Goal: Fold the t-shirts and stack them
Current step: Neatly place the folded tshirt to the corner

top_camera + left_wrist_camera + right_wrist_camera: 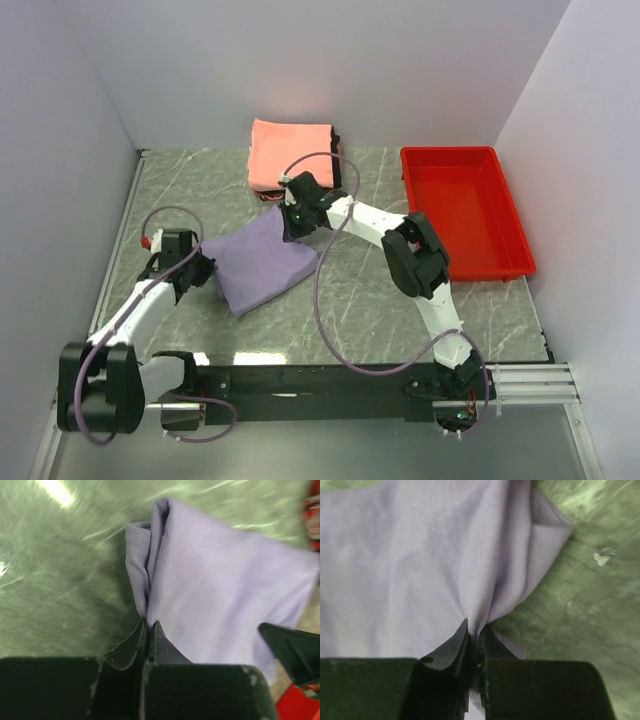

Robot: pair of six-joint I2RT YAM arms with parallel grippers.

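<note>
lavender t-shirt (262,262) fast in left pincer (148,625) and right pincer (475,628), opposite edges

I read nothing: no text, label, brand, number or sign legible in any of my views. Shirt (215,590): plain lavender cloth, no print or tag I can make out. Tray (462,210): bare red, no marking legible.
</note>
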